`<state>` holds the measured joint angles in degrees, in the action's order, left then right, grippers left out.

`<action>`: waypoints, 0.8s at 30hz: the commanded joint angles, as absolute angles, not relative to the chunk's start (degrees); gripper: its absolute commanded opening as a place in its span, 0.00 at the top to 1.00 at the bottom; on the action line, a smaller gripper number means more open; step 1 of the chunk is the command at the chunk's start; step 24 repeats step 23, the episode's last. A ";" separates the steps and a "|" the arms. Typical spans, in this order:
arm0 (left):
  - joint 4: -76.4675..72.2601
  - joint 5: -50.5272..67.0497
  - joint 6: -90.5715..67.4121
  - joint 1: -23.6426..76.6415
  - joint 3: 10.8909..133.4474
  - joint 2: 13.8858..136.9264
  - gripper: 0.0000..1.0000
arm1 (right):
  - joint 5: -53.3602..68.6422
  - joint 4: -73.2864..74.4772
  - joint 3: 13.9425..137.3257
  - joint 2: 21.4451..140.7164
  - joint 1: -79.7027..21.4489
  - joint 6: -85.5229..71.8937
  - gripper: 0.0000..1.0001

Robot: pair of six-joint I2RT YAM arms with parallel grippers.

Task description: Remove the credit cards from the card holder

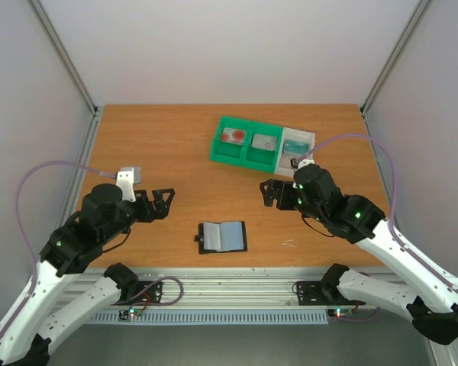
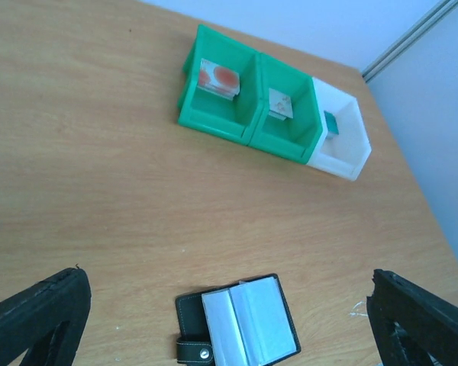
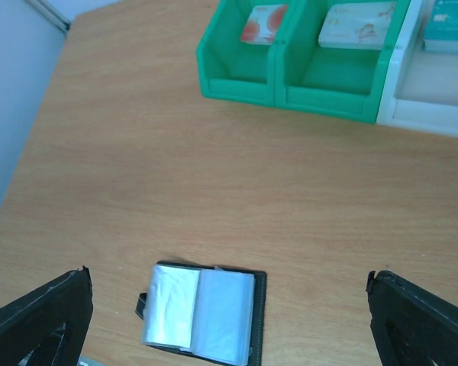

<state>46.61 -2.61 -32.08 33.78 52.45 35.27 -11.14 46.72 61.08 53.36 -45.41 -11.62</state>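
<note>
Black holder (image 1: 223,236) is lying open and flat on the desk (image 1: 153,145), between the two tools and a bit closer to the arm bases than either one, touching neither. The left tool (image 1: 165,203) and right tool (image 1: 269,195) both have their jaws spread wide with nothing in them, hovering either side. The cards look like they're out: the red card (image 1: 233,137) and grey card (image 1: 263,142) each sit in their own slot of the green tray (image 1: 217,149), and the teal card (image 1: 294,145) is in the white tray (image 1: 309,137), just beyond the right tool and well away from the left one. The holder itself has a black cover, pale grey-blue glossy sleeves (image 2: 248,324) fanned like book pages, and a little strap (image 2: 192,351) with a snap sticking out on the side nearer the left tool. What worries me is that those sleeves are shiny enough that I honestly can't tell if a thin card is hiding in one. If one is, nothing pins the holder down, so I'd guess a poke from one tool just slides it around or flips a sleeve over instead of getting the card. Also the right arm is close to the trays, so a sloppy swing could bump them and tip a card out.
</note>
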 commanded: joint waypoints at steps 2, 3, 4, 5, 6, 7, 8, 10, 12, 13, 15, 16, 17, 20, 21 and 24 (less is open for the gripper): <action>51.12 -3.24 -30.17 33.75 56.72 32.35 0.01 | -9.53 49.31 62.36 50.94 -45.79 -10.63 0.01; 51.20 -3.17 -29.95 33.71 57.10 31.75 0.01 | -9.08 48.98 62.00 50.54 -45.79 -10.94 0.01; 51.45 -3.51 -29.76 33.74 57.39 31.20 0.01 | -8.79 48.56 61.63 49.98 -45.79 -11.22 0.01; 51.68 -4.16 -29.59 33.73 57.53 30.60 0.01 | -8.48 48.07 61.09 49.64 -45.79 -11.40 0.02; 52.05 -5.10 -29.49 33.75 57.63 30.31 0.01 | -8.14 47.77 60.90 49.44 -45.77 -11.38 0.01; 52.30 -5.63 -29.37 33.75 57.77 30.09 0.01 | -7.93 47.62 60.83 49.39 -45.79 -11.31 0.02; 52.53 -6.08 -29.21 33.75 57.82 30.06 0.01 | -7.98 47.68 60.89 49.39 -45.79 -11.26 0.02; 52.89 -6.68 -29.10 33.75 57.80 30.29 0.01 | -8.09 47.98 61.12 49.38 -45.75 -11.32 0.01; 53.18 -7.19 -29.17 33.74 57.66 30.83 0.01 | -7.77 47.78 61.09 49.38 -45.79 -11.32 0.01; 53.55 -7.25 -29.26 33.75 57.66 31.12 0.01 | -7.63 47.73 61.01 49.32 -45.79 -11.43 0.01; 53.54 -7.18 -29.56 33.73 57.24 31.52 0.01 | -7.57 47.73 60.85 49.32 -45.79 -11.64 0.02; 53.27 -7.13 -29.67 33.75 56.87 31.50 0.01 | -7.55 47.66 60.70 49.31 -45.83 -11.67 0.01; 53.00 -7.05 -29.87 33.75 56.28 31.41 0.01 | -7.47 47.65 60.59 49.38 -45.80 -11.67 0.01; 52.74 -7.14 -30.06 33.70 55.51 31.72 0.01 | -7.38 47.73 60.39 49.61 -45.79 -11.68 0.02; 52.81 -6.97 -30.06 33.74 55.51 31.96 0.01 | -7.31 47.72 60.31 49.65 -45.79 -11.76 0.02; 52.76 -6.33 -29.76 33.71 55.63 32.19 0.01 | -7.17 47.65 60.29 49.79 -45.79 -11.78 0.02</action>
